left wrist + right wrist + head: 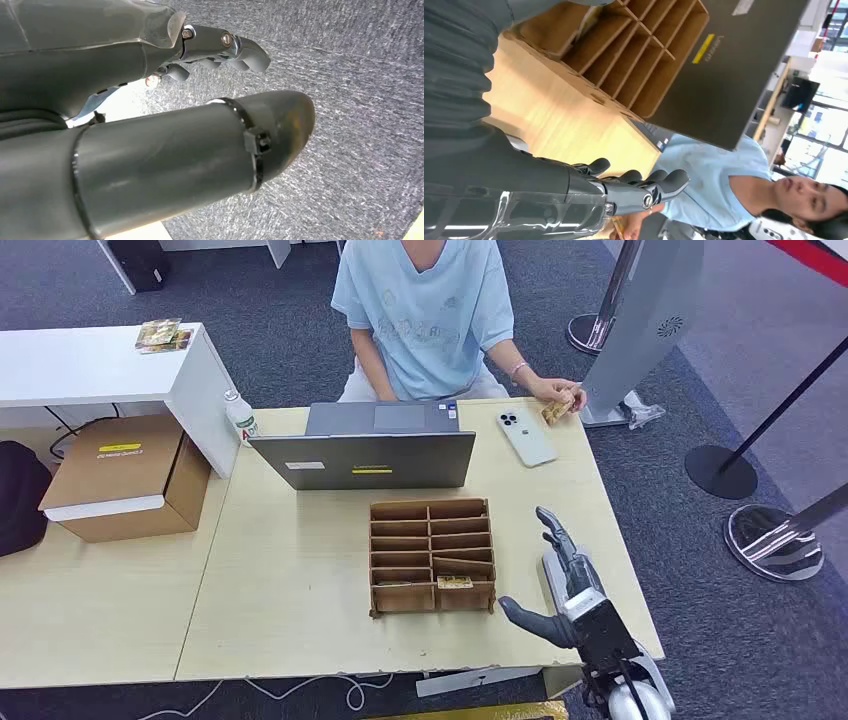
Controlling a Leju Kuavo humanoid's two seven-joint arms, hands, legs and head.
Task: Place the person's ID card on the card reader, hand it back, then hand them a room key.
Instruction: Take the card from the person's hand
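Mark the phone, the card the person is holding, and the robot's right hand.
phone [526, 436], head view, middle of its white back.
card [556, 411], head view, the tan part below the person's fingers.
right hand [560, 570], head view, palm behind the outstretched fingers, over the table.

My right hand [563, 580] is smooth grey plastic with shiny metal pins. Under it the table [300, 570] is pale, smooth wood. Just beside my thumb sits a brown cardboard sorter [432, 555]. Beyond it, the laptop [365, 458] lid looks dull grey.
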